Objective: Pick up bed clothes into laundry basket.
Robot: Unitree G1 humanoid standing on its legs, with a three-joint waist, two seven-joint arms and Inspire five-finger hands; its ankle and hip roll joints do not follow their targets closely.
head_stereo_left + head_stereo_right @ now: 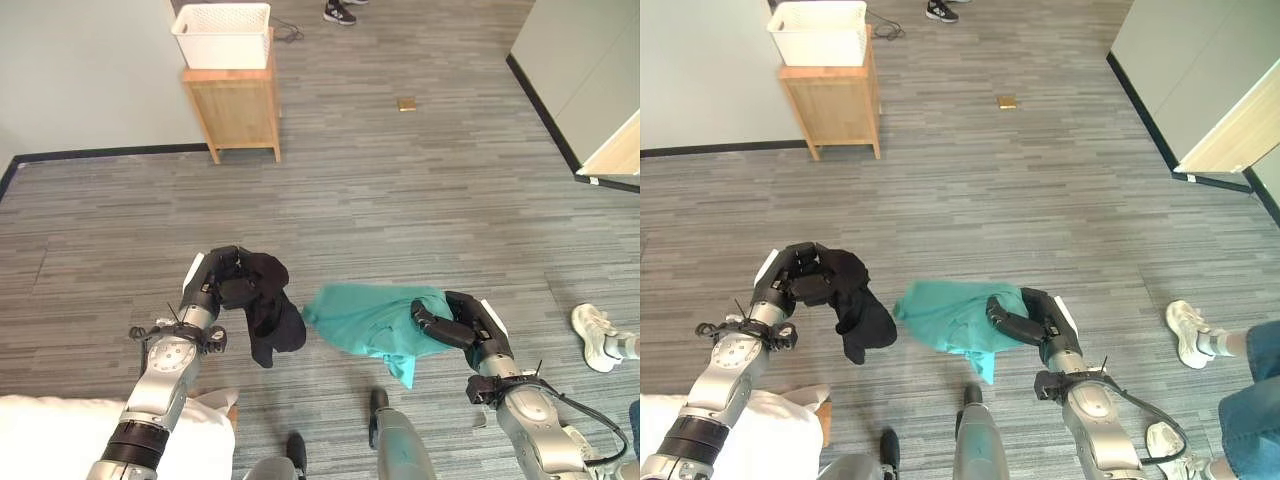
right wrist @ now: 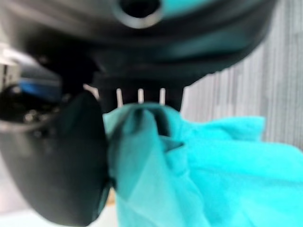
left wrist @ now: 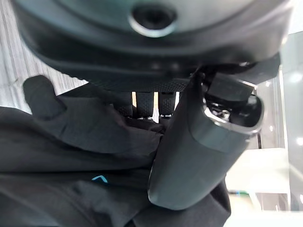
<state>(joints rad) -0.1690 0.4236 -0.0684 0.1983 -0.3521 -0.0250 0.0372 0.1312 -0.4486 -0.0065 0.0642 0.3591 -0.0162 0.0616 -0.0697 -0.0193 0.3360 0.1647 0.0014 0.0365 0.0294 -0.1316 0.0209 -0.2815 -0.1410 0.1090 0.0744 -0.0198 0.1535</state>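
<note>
White bedding (image 1: 60, 425) at the near lower-left edge. Left hand (image 1: 222, 285) has fingers clamped on a black garment (image 1: 268, 310), hanging above the floor; right hand (image 1: 452, 322) has fingers clamped on a teal garment (image 1: 365, 318), draped low. White laundry basket (image 1: 222, 35) sits on a wooden stand (image 1: 235, 105), well apart by the wall. Risk: trailing cloth could drag, snag or slip during the walk over. Grey wood-plank floor (image 1: 400, 190), pale walls, a person's shoes (image 1: 598, 338) at right.
</note>
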